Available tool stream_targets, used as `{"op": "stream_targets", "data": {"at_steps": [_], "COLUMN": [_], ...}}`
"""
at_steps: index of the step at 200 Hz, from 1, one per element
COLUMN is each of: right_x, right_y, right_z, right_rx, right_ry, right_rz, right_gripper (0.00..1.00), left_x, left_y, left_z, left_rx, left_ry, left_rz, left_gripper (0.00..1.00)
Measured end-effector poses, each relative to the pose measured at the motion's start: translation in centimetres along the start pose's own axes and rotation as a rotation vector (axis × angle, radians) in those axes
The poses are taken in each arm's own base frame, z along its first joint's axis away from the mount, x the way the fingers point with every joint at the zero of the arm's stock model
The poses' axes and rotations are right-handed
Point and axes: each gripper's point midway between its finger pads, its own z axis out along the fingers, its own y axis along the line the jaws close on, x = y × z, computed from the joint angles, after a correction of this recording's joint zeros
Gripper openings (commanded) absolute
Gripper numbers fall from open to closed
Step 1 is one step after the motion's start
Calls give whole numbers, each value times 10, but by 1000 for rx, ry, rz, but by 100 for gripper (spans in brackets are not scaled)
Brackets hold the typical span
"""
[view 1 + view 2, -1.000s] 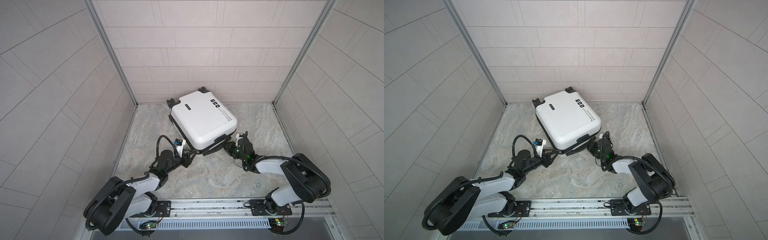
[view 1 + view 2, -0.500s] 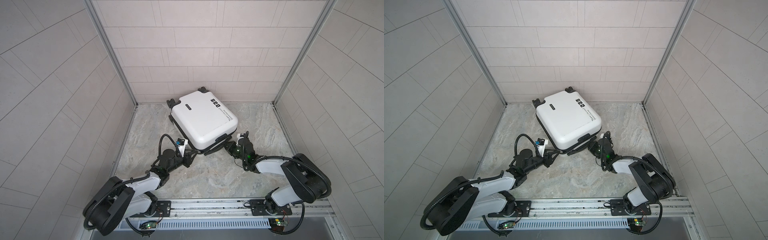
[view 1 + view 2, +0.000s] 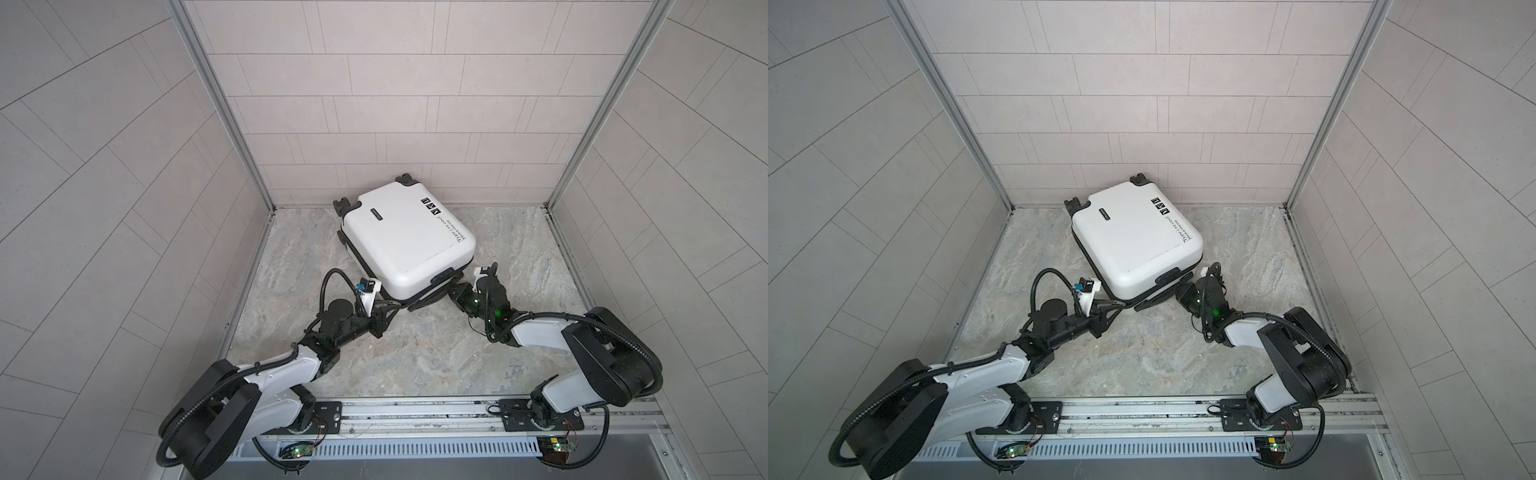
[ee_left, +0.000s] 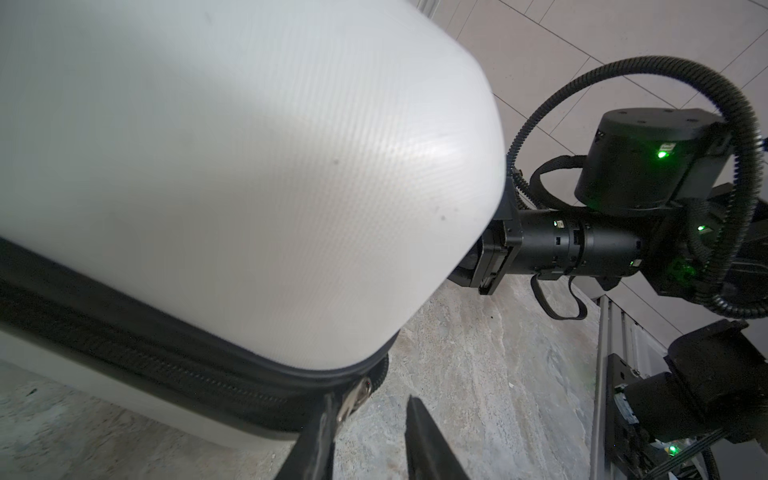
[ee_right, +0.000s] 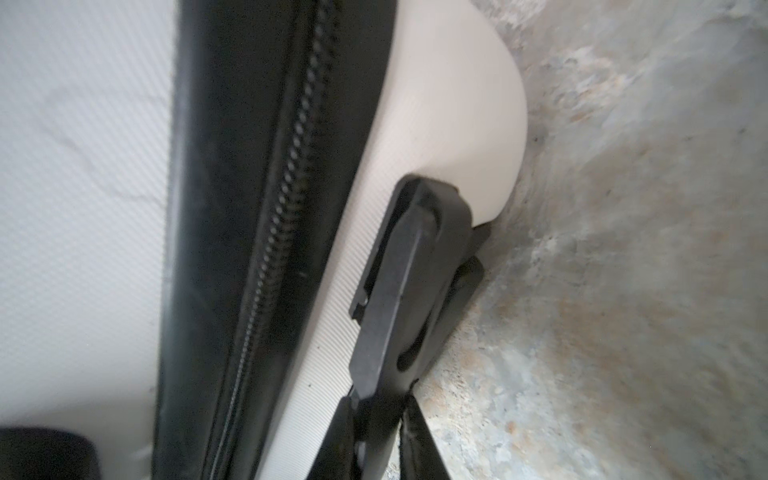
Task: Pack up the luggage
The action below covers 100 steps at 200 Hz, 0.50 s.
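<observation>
Grippers: left gripper (image 4: 370,405), jaws apart, tips beside the zipper pull (image 4: 355,395); right gripper (image 5: 376,409) clamped on the black handle (image 5: 395,291).
Luggage (image 3: 405,241): lid down, flat on the marble floor (image 3: 415,353), near corner between both grippers.
Wheels (image 3: 347,204): near the back wall (image 3: 374,124).

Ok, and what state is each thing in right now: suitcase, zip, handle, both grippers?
luggage: lying flat, lid shut.
zipper: closed along the visible stretch.
zipper pull: at the corner, between the left jaws, not clamped.
handle: clamped by right gripper.
left gripper: open.
right gripper: shut on handle.
</observation>
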Motion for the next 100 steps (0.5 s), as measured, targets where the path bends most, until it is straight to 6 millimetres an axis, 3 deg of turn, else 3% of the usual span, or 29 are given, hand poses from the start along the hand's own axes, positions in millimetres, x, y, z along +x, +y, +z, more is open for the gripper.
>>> {"op": "stream_targets", "data": {"at_steps": [23, 100], "right_x": [0, 0], "right_y": [0, 0], "right_z": [0, 0], "right_rx": [1, -2], "right_ry": [0, -2], "right_rz": [0, -1], "right_gripper": [0, 0], "left_x": [2, 0], "left_y": [2, 5], "left_z": [1, 2], "left_rx": [-13, -29], "left_ry": [13, 11], "left_rz": [0, 2], "left_gripper": [24, 25]}}
